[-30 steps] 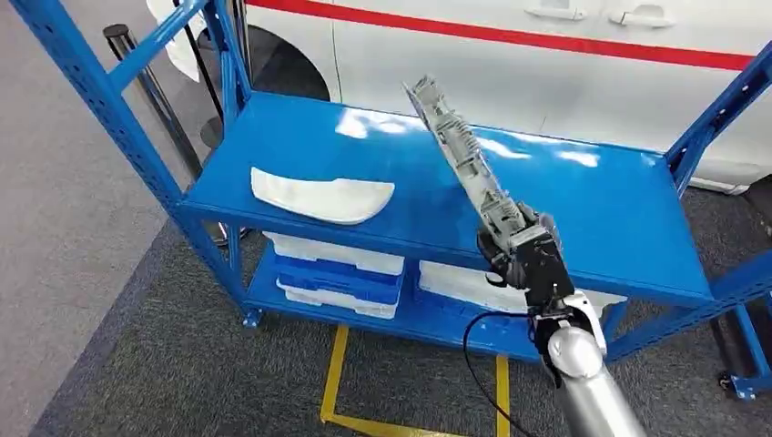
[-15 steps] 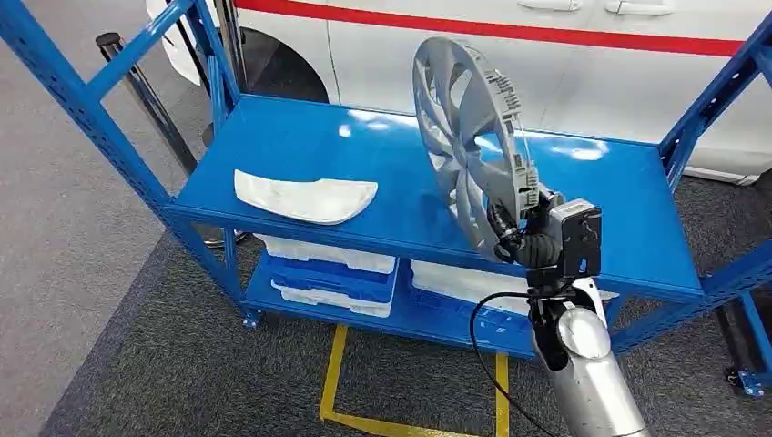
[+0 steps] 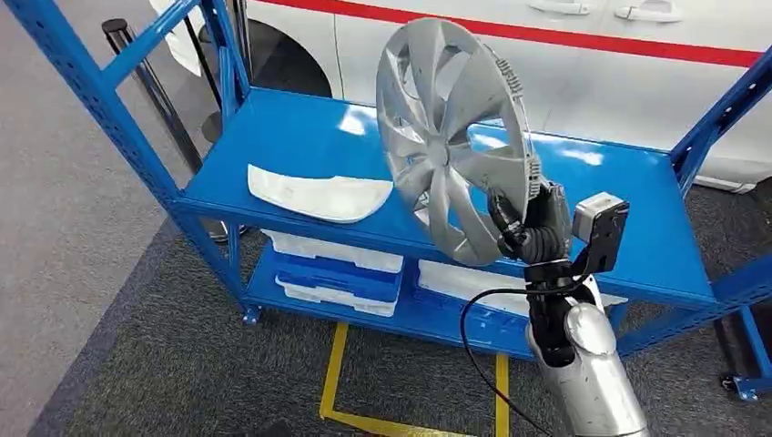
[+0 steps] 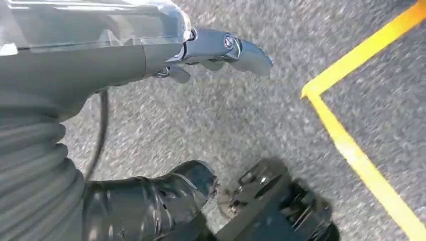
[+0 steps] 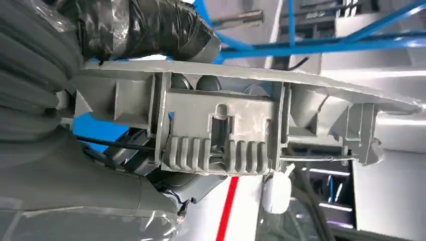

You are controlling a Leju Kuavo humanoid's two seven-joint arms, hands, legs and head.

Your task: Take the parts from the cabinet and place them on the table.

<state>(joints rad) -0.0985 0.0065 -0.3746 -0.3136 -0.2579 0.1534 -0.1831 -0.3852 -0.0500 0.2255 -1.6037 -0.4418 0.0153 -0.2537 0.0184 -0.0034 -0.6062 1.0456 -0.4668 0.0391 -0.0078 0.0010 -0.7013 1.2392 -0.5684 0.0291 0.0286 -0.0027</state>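
Silver hubcap (image 3: 452, 141) held up by its lower rim in right hand (image 3: 533, 228), tilted on edge above the blue rack's top shelf (image 3: 300, 146). White part (image 3: 319, 194) lies flat on that shelf; left hand (image 4: 221, 47) hangs over the floor, fingers apart, holding nothing

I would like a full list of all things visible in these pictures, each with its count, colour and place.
hubcap: one, silver, held upright above the top shelf by its rim
curved white part: one, white, lying on the top shelf, left side
rack: one, blue, two shelves visible, standing on grey carpet
trays: several, white and blue, stacked on the lower shelf
vehicle: one, white with a red stripe, behind the rack
floor tape: yellow lines, on the carpet in front of the rack
right hand: dark, grips the hubcap's rim
left hand: grey, hangs over the carpet, holding nothing
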